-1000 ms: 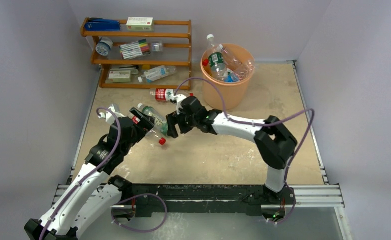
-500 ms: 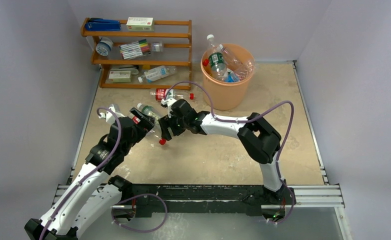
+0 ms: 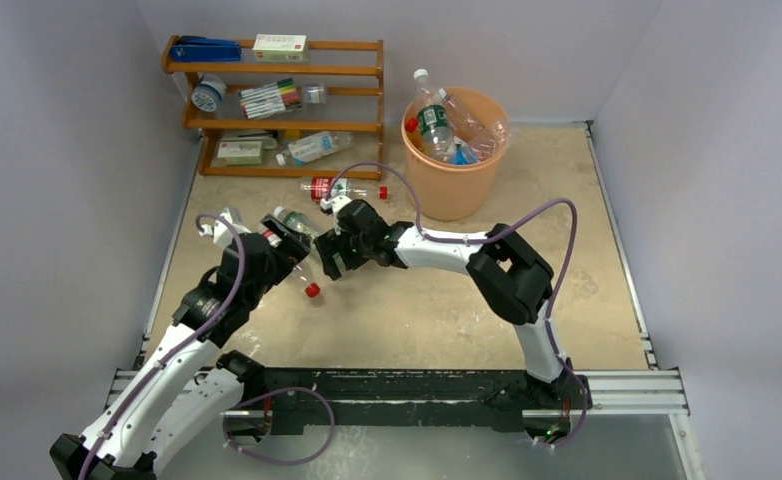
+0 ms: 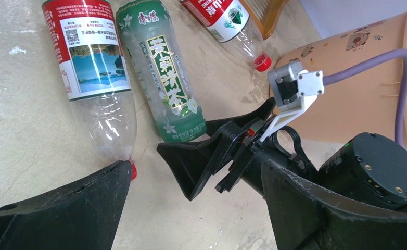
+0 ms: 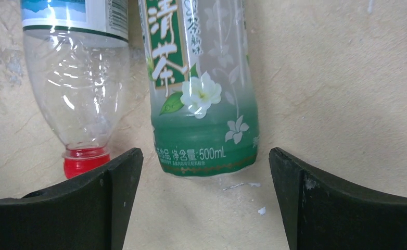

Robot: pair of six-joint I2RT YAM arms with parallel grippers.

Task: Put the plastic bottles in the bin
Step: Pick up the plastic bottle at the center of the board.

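A: Where are the plastic bottles right now?

B: Several stick up out of the bin, which stands at the far edge of the table, a little right of the middle. 2 more lie side by side on the table, left of the middle: a green-labelled bottle and a red-capped bottle.

A: And the claws?

B: The right claw is spread wide and straddles the base of the green-labelled bottle. There is a gap on each side, so it grips nothing. The left claw is spread wide too. It hangs over the same pair from the opposite side and holds nothing, with 1 finger just beside the red cap.

A: Any other bottles out of the bin?

B: 1 red-labelled bottle lies nearer the far edge, between the bin and the foot of the wooden shelf in the far left corner. A clear bottle lies on that shelf's lowest board.
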